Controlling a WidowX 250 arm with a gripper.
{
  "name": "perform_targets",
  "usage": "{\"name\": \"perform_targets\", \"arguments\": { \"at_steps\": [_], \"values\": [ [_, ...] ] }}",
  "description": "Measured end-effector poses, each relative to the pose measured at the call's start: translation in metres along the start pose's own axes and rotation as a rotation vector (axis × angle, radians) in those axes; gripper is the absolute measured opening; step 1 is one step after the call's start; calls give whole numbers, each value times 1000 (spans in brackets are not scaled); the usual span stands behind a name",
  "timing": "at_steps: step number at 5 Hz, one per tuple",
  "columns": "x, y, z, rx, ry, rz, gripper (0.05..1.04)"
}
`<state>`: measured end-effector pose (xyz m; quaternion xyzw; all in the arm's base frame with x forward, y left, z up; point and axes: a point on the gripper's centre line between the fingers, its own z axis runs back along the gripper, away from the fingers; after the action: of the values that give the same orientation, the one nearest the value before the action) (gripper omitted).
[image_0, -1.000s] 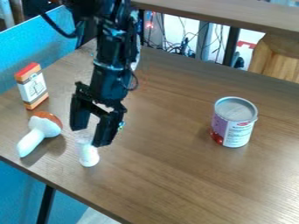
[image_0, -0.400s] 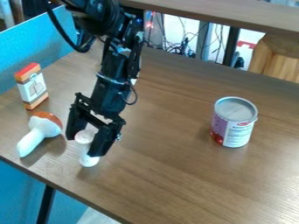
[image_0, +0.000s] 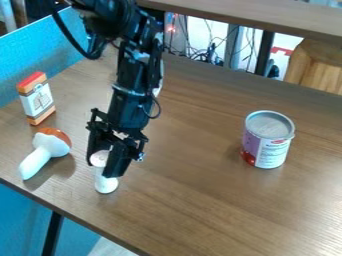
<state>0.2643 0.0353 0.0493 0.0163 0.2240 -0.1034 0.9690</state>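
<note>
The black gripper (image_0: 102, 169) hangs over the left part of the table, low down and near the front edge. It is shut on a small white cylinder (image_0: 105, 184), which stands upright with its round top between the fingers and its base below them. Left of the gripper lies a toy mushroom (image_0: 42, 153) with a brown cap and a white stem. Behind the mushroom stands a small orange and white box (image_0: 37, 98) with a red top. At the right is a can (image_0: 267, 139) with a purple and white label and a grey top.
The brown wooden table (image_0: 207, 200) ends in a slanting edge at the lower left. A blue panel (image_0: 40, 52) borders it at the upper left. Along the top runs a raised shelf (image_0: 247, 17), with cables behind it and a wooden piece at the right.
The gripper has come down around the white cylinder, then its fingers closed on it. The cylinder has shifted slightly right. Mushroom, box and can have stayed put.
</note>
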Motion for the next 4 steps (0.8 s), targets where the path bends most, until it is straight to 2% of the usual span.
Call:
{"name": "perform_targets", "arguments": {
  "at_steps": [1,2,3,4],
  "values": [
    [-7,-8,22,48,-63,0,595],
    [-10,-49,46,131,-118,-48,595],
    [-17,-97,58,195,-156,-131,595],
    [-20,-137,62,231,-172,-232,595]
  ]
}}
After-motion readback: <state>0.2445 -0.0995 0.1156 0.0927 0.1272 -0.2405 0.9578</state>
